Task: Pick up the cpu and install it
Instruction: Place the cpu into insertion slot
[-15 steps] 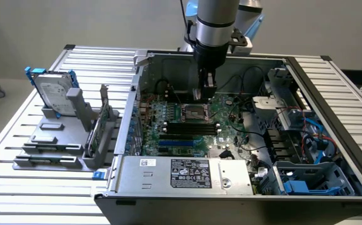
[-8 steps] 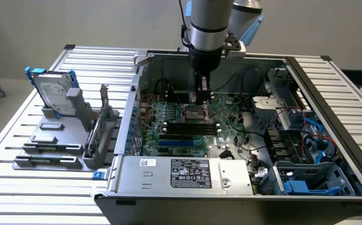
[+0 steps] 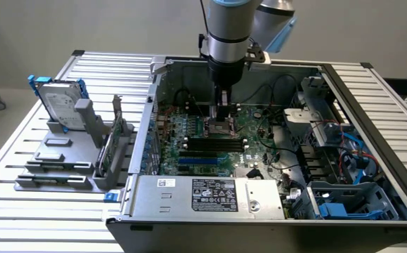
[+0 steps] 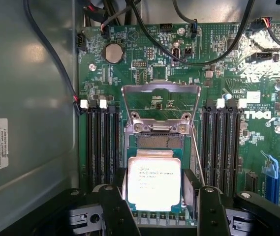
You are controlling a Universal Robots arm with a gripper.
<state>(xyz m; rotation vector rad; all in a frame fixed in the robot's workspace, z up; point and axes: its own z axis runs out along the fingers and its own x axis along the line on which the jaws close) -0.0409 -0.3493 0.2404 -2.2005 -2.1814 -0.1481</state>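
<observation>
End effector (image 4: 155,209) sits low inside the computer case (image 4: 26,98), fingers (image 4: 113,210) closed against opposite edges of the cpu (image 4: 153,184), holding it directly over the motherboard socket (image 4: 159,142), whose load frame (image 4: 160,89) stands raised

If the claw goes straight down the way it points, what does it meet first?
Probably the cpu, directly under the claw at the motherboard socket. Can't tell whether it's gripped or already seated.

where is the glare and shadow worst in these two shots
Wrist view: glare whitens the small flat square silvery cpu, fading its print, and soft reflections streak the grey metal case wall. Exterior view: even light, the green motherboard dim inside the case.
</observation>
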